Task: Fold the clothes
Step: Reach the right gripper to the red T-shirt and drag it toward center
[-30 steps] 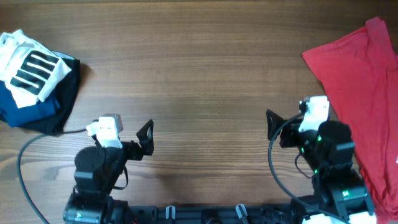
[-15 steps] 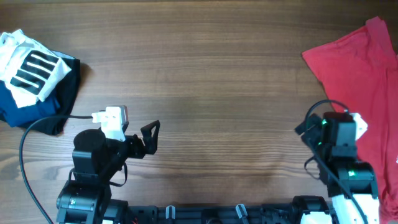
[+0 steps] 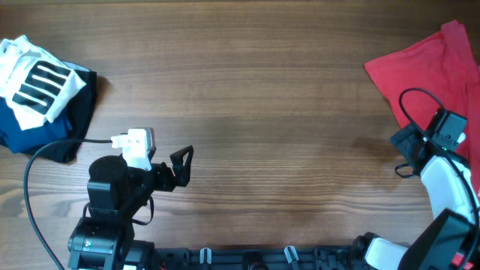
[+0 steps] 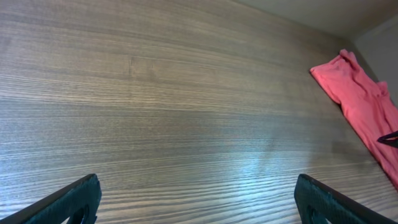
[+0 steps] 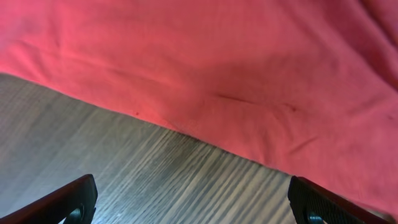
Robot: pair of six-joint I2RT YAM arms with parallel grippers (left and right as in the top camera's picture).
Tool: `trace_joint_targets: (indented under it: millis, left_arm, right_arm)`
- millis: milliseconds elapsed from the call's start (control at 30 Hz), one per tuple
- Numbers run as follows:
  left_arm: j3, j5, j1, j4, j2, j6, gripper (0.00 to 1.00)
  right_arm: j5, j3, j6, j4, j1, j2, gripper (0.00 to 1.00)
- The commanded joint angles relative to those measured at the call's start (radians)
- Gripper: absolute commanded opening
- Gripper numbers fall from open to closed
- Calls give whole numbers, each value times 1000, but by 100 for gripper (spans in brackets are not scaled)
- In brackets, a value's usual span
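Overhead first: the red T-shirt [image 3: 442,67] lies crumpled along the right edge of the wooden counter [image 3: 247,90], running off the frame to the right. The right end effector [image 3: 407,145] sits right at the shirt's left border, low on the garment; whether it touches the cloth can't be told from up here. Over on the left side, the left end effector [image 3: 180,166] hangs above bare wood, well away from the shirt. In the far left corner there's a pile: a white garment with black stripes [image 3: 37,82] on top of a navy garment [image 3: 30,135] and a black garment [image 3: 79,112].

On to the left wrist view: both fingers [image 4: 68,202] sit at the bottom corners, spread wide apart with nothing between them but wood grain. The red shirt shows far off at the right edge.

Right wrist now: jaws wide apart here too, gripping nothing. Red fabric fills the upper frame, and its edge cuts diagonally across the wood just ahead of the fingertips.
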Motion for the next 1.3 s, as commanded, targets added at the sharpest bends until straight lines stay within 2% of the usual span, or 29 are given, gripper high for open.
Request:
trace_joint_targets:
  millis: [0,300,333,367,400,433,467,667,700,800,967,1067,1133,1233,1267]
  left_arm:
    - [23,19,-1,3,-3,-6,100]
    - [23,19,-1,3,-3,-6,100]
    - [23,19,-1,3,-3,-6,100]
    - [23,19,-1,3,-3,-6,100]
    - [23,19,-1,3,-3,-6,100]
    - [23,19,-1,3,-3,-6,100]
    - [23,19,-1,3,-3,-6,100]
    - [23,18,-1,5,-3,-6,100]
    - [23,18,-1,10,-3,-6,100]
    - [23,18,-1,28,-3,-5,100]
    - [23,18,-1,42,-3,-5,100]
    - [23,19,-1,41,-3,-6,100]
    - [23,19,-1,40,-3,-6,100]
    - [22,19,-1,39,-3,-6,100]
    - [22,19,-1,39,-3,-6,100]
  right_arm:
    - [-16,7,-117,77,-3,91,99]
    - [-40,6,-195,237,-3,253,99]
    - [-40,7,-194,244,-3,271,91]
    - [-40,6,-194,250,-3,291,75]
    - [-40,6,-191,253,-3,299,55]
    - [-40,6,-171,255,-3,303,24]
    - [-44,6,-147,256,-3,304,6]
    - [-291,16,-146,284,8,293,5]
    - [-383,22,-145,282,31,282,4]
    - [-490,22,-143,268,137,248,4]
    - [-492,31,-105,279,456,208,4]
    - [-480,89,31,345,632,184,5]
    - [-457,156,116,385,688,168,9]
    - [-446,298,158,407,705,130,14]
    - [-416,336,158,393,702,116,22]
